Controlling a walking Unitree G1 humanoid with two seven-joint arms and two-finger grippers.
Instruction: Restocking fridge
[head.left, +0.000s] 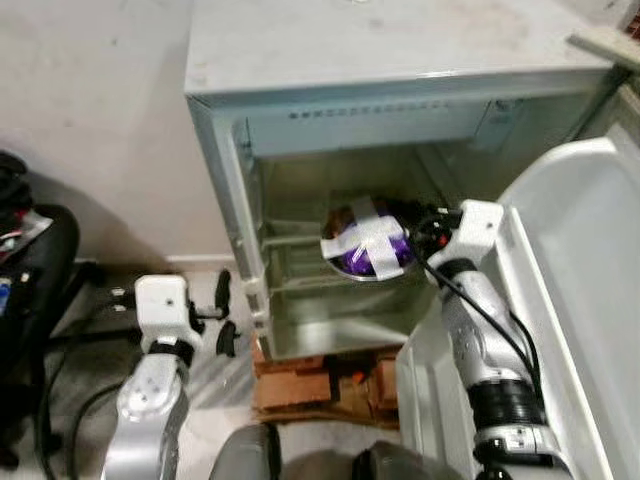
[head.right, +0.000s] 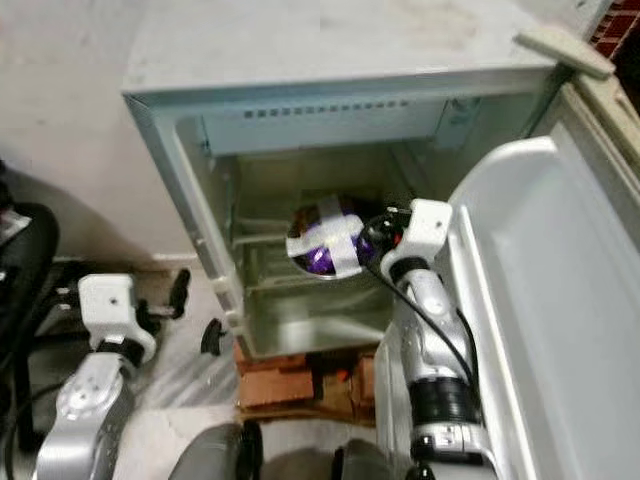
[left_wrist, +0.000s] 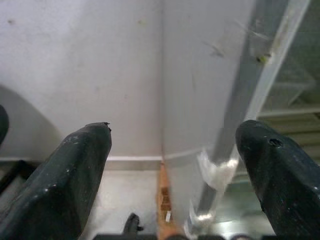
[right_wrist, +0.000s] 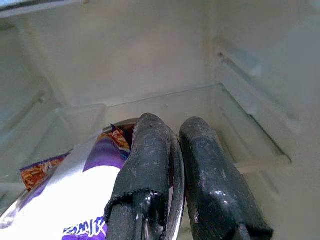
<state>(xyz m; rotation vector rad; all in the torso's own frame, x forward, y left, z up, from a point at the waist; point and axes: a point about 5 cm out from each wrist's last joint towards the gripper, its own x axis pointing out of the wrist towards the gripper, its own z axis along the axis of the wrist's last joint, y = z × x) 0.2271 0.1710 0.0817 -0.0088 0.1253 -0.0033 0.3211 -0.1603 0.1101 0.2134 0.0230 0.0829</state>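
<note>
The left gripper (head.left: 222, 312) hangs wide open and empty beside the fridge (head.left: 300, 120), while the right gripper (right_wrist: 170, 165), pinched on the bowl (head.left: 366, 240) rim inside, holds the bowl in the air.

White letters stand on the purple packet (right_wrist: 95, 200) in the bowl (right_wrist: 176, 175), just beside the right gripper (right_wrist: 172, 150), whose fingers pinch the bowl's rim. Only a cut-off fragment shows at the picture's edge, something like "MIX", and the whole word cannot be made out. On the fridge (head.left: 400, 60), its door (head.left: 590, 300) and the white tape (head.left: 368, 235) across the bowl, no writing can be read.
</note>
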